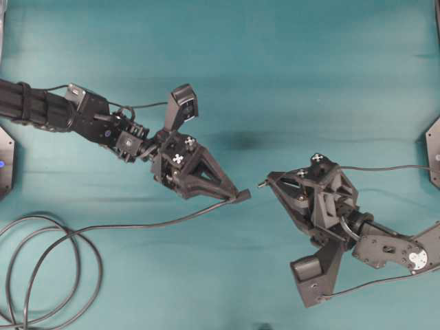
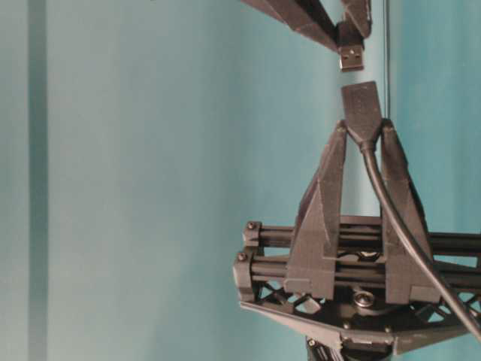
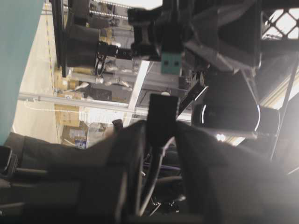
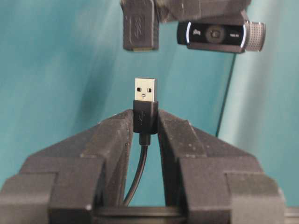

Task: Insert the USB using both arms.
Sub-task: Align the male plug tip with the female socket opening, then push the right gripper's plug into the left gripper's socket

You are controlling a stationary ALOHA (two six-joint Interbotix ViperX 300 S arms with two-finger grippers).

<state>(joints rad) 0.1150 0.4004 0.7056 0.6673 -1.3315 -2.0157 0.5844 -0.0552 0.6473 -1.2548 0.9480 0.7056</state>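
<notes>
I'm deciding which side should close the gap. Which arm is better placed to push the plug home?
Probably right: the right gripper clamps the USB by its collar, metal tip free and facing the socket, which the left gripper holds just short of it.

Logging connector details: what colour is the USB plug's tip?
Silver metal, above a black collar; the USB plug shows clearest in the right wrist view.

— What can't you make out from above?

— My right gripper [image 1: 269,180] hides nearly all of the USB [image 1: 262,184]; only a tiny tip shows, too small to read. The cable [image 1: 41,275] loops off the left and bottom edges.

— And at table level?

— My right fingers [image 2: 301,19] are cut off by the top edge, my left arm by the bottom.

— Your left wrist view?

— Blurred and dark. The socket [image 3: 161,116] shows, but its opening faces away.
</notes>
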